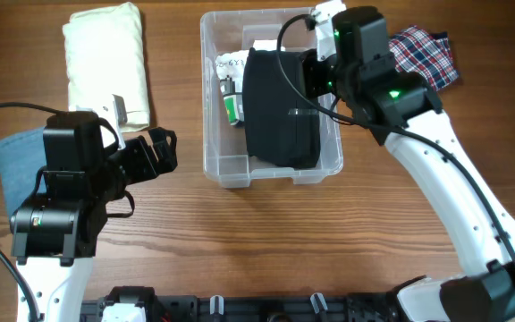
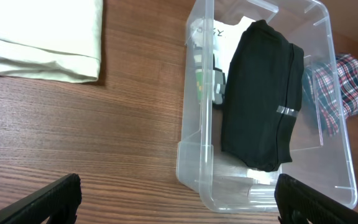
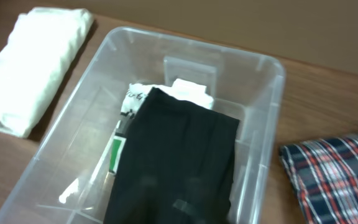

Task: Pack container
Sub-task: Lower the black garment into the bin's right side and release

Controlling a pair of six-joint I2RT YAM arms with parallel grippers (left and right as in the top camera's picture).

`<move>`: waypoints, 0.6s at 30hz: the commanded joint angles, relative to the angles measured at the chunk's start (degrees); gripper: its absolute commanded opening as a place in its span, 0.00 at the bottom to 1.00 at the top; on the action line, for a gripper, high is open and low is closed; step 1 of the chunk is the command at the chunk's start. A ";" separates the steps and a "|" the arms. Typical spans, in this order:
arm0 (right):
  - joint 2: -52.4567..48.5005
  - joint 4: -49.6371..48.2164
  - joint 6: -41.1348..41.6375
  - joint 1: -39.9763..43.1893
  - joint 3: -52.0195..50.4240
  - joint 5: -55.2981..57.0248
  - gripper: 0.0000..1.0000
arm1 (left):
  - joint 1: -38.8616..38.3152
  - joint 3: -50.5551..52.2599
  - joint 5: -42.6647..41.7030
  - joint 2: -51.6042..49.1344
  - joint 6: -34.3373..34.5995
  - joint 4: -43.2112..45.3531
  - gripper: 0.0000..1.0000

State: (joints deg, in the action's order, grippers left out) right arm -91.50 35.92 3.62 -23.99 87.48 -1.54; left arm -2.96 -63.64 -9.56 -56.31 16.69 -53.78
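Observation:
The clear container (image 1: 271, 173) stands at the table's middle back. A black folded garment (image 1: 280, 112) lies in it along its right side, next to a green-and-white packet (image 1: 231, 103) and a white label. The container also shows in the left wrist view (image 2: 194, 155) and the right wrist view (image 3: 185, 43). My right gripper (image 1: 315, 76) hangs over the garment's far right part; its fingers blur into the black cloth (image 3: 179, 155). My left gripper (image 1: 159, 150) is open and empty left of the container, its fingers wide apart (image 2: 178, 190).
A cream folded cloth (image 1: 105, 63) lies back left, with my left gripper's white bracket showing over its near edge. A plaid cloth (image 1: 427, 54) lies right of the container. A blue cloth (image 1: 12, 165) lies at the left edge under my left arm.

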 commanded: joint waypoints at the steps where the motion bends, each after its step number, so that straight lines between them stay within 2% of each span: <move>1: -7.23 -2.62 -5.27 -2.93 0.20 -3.82 0.04 | 0.13 -0.87 -0.92 0.04 0.52 0.15 1.00; 5: -20.81 -12.79 -4.20 -5.18 0.20 -1.09 0.04 | 0.13 -0.90 -0.92 0.04 0.52 0.13 1.00; 7: -28.83 -14.60 -0.94 -5.20 0.22 -1.09 0.04 | 0.11 -0.87 -0.94 0.04 0.52 0.11 1.00; 8: -32.85 -12.94 0.02 -5.20 0.22 -1.25 0.30 | 0.11 -0.90 -1.09 0.04 0.52 0.09 1.00; 9: -35.36 -10.86 -0.04 -5.20 0.22 -1.31 0.51 | 0.13 -0.90 -1.38 0.04 0.52 0.09 1.00; 10: -36.61 -8.83 -0.48 -5.20 0.22 -1.29 0.55 | 0.11 -0.87 -1.38 0.04 0.52 0.07 1.00; 14: -32.68 -7.39 -0.63 -5.20 0.39 -0.20 0.57 | 0.11 -0.87 -1.38 0.04 0.52 -0.09 1.00; 16: -27.06 -8.09 -0.66 -5.20 1.09 3.58 0.67 | 0.11 -0.90 -1.36 0.04 0.52 -0.63 1.00; 18: -16.68 -9.79 -0.63 -5.11 1.57 8.07 0.72 | 0.13 -0.87 -1.36 0.04 0.50 -0.96 1.00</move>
State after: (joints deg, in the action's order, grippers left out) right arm -119.17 27.40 2.39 -29.91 89.21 -0.91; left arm -2.96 -63.66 -9.98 -56.31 16.69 -54.50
